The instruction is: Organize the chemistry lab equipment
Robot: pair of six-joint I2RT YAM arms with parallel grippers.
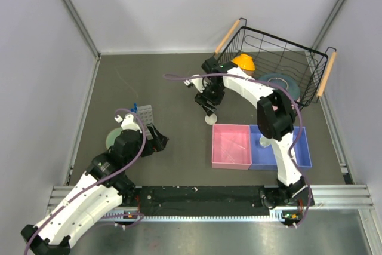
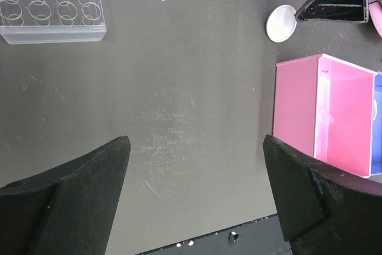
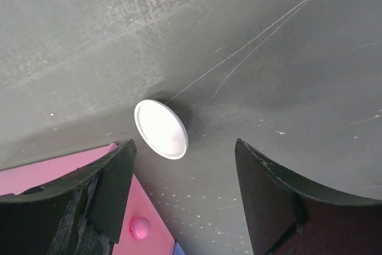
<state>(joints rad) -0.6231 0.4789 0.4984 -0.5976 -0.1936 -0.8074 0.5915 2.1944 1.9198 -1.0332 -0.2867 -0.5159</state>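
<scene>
A small round white dish lies on the dark table just above the pink bin. My right gripper hangs over it, open and empty. In the right wrist view the dish sits just ahead of the gripper, nearer the left finger. A second white dish lies in the blue bin. The clear tube rack stands at the left with blue-capped tubes at its far corner. My left gripper is open and empty over bare table, with the rack ahead on its left.
A black wire basket at the back right holds an orange bowl and a teal plate. A pale green bowl sits beside the left arm. The pink bin lies to the right of the left gripper.
</scene>
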